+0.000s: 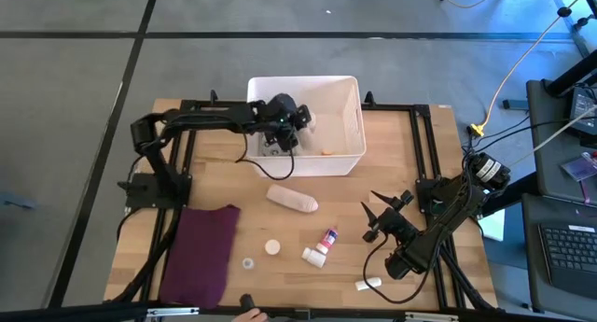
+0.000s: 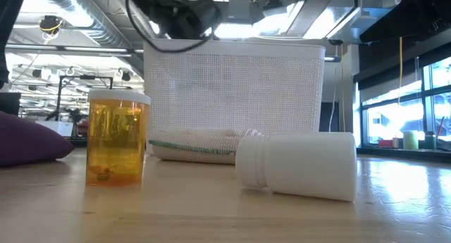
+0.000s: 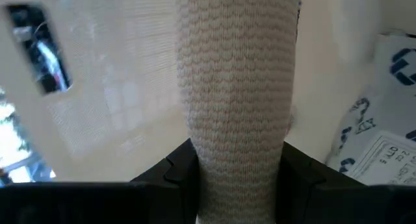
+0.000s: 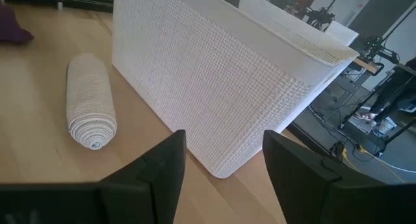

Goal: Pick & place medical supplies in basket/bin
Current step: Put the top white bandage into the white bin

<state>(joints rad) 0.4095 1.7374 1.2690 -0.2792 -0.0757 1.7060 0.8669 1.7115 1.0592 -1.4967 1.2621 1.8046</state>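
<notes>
- The left gripper [image 1: 284, 126] is hanging over the large white rectangular plastic tub [image 1: 350, 89] with mesh-textured walls, its jaws clamping a beige knitted bandage roll [image 3: 237, 100] that is standing up between the dark fingers [image 3: 170, 178].
- In the left wrist view, a white, blue-printed soft packet [image 3: 380, 126] is lying inside the tub beside the held roll, against a white wall; a slot handle [image 3: 39, 49] is showing in the tub's side.
- A second beige bandage roll [image 1: 292, 200] is lying on its side on the wooden table [image 1: 401, 163], just in front of the tub.
- A white bottle with a cap [image 2: 296, 164] is lying on its side nearer the table's front edge, and an amber translucent vial with a white lid [image 2: 117, 136] is standing upright near it.
- A small tube with a red-and-blue label [image 1: 328, 236], a round cream cap [image 1: 272, 247] and a small white stick-like item [image 1: 368, 284] are also resting on the table, apart from each other.
- A flat maroon cloth [image 1: 201, 252] is lying at the table's left front.
- The right gripper [image 1: 381, 219] is hovering over the table's right side, jaws apart and holding nothing.
</notes>
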